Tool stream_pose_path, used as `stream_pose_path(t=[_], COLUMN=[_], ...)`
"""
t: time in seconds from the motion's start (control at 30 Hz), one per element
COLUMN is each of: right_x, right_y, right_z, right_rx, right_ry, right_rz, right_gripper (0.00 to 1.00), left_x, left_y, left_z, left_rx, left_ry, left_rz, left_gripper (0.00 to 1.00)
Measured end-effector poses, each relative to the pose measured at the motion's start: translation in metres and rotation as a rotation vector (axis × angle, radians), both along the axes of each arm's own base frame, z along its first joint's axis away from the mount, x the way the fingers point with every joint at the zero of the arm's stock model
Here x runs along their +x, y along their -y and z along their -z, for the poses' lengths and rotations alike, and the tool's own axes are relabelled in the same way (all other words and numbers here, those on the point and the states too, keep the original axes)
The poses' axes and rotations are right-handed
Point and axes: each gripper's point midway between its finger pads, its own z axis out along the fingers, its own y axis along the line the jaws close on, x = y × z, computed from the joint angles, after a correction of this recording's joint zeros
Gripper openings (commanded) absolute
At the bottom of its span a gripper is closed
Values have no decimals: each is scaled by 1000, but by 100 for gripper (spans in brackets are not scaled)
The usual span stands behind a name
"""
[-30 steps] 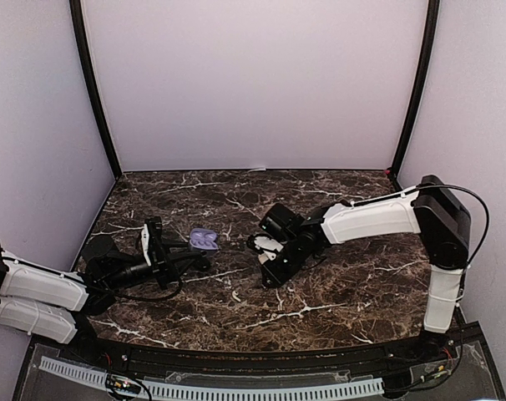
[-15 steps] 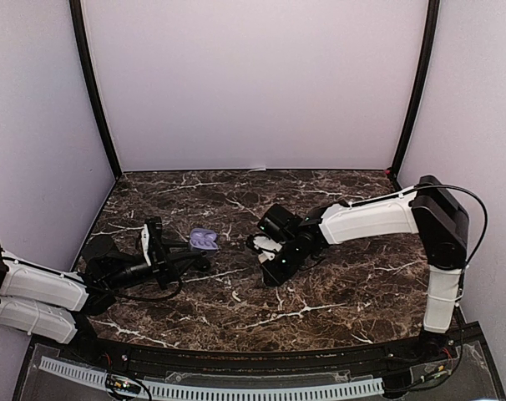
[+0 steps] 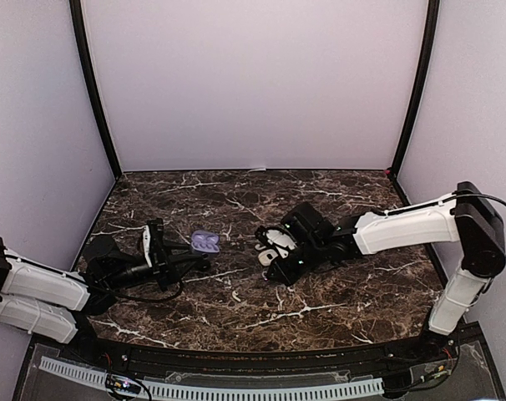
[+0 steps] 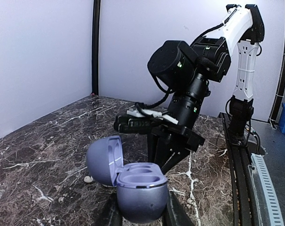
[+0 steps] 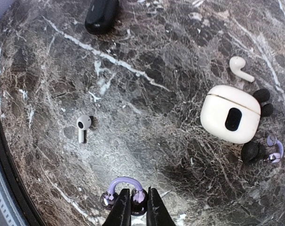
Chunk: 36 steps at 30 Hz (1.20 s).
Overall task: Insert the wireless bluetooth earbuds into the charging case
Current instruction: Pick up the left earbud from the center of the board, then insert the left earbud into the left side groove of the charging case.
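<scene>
your right claw [image 5: 134, 212] has its fingers drawn almost together on a purple earbud [image 5: 137, 199], with the bud's pale loop arching just ahead of the tips. i cannot tell from these views whether the bud has cleared the desk [image 3: 320, 309].

your left claw [image 4: 141, 214] is clamped on the purple charging case [image 4: 138, 186]. it holds the case upright with the lid swung open, and both wells face up and look bare.

as i judge it, the coming move turns on one relation. the case lies off to the right claw's left, near but apart, with a loose white earbud on the desk between the two claws. the right arm carries the bud, so it has to travel leftward and come down over the wells from above. the open lid stands on one side of the case, so bring the bud in from the lidless side.

ahead of the right claw's tips a white earbud [image 5: 83, 126] lies loose on the desk. farther off sits a closed white case [image 5: 232, 117], with a second white earbud [image 5: 240, 68] beyond it and dark buds [image 5: 252, 153] right beside it.
</scene>
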Motion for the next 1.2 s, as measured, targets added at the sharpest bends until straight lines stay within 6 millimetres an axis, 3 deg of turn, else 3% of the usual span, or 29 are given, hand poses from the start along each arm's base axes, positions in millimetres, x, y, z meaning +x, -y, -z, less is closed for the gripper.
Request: stream_pose_path(t=[0.17,0.43,0.6,0.97,1.2], right_x=[1,-14,-23,-37,-30], right_y=[-4,-37,-50,-49,-62], right_z=[-28,-126,-161,-199,-178], right_rx=[131,432,536,602,499], right_ry=[83,375,534,823,928], right_rz=[13,25,62,186,239], right_gripper=[12,10,9,8,9], left_x=[-2,-9,-22,-14,-11], left_y=[5,17,27,33,36], left_z=[6,-2,-10,-24,-24], left_rx=[-10,-77,-95,-109,-106], left_ry=[-33,-4,97,221,227], left_rz=[31,89,131,76,54], left_gripper=[9,6,3,2,2])
